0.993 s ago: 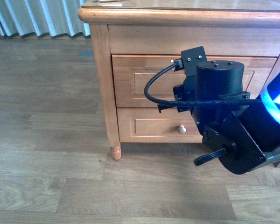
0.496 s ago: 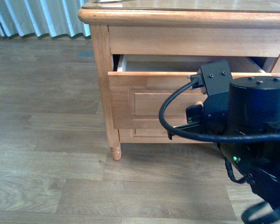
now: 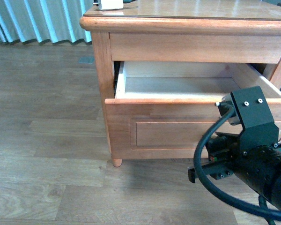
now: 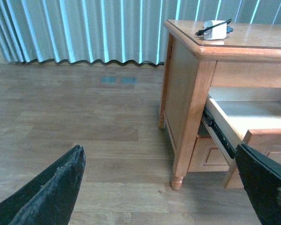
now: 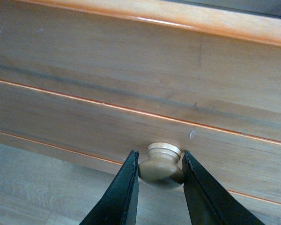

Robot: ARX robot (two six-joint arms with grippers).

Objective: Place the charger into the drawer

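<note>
The charger (image 4: 214, 29), a small white block with a black cable, lies on the cabinet top near its corner; the front view shows only its lower edge (image 3: 110, 4). The drawer (image 3: 164, 129) stands pulled far out, its pale inside (image 3: 178, 86) bare, as the left wrist view also shows (image 4: 243, 112). My right gripper (image 5: 159, 153) is shut on the round pale drawer knob (image 5: 163, 169), one finger on each side. In the front view my right arm (image 3: 253, 154) hides the knob. My left gripper (image 4: 158, 147) is open above the floor, left of the cabinet, with nothing in it.
The wooden cabinet (image 3: 100, 56) stands on turned legs (image 4: 177, 180) on a wood-plank floor (image 3: 47, 140). A pale blue curtain (image 4: 84, 28) hangs behind. Under the open drawer, part of the lower drawer front (image 4: 203, 152) shows.
The drawer has gone from shut to pulled far out. My right arm has drawn back toward the camera with the knob in its grip.
</note>
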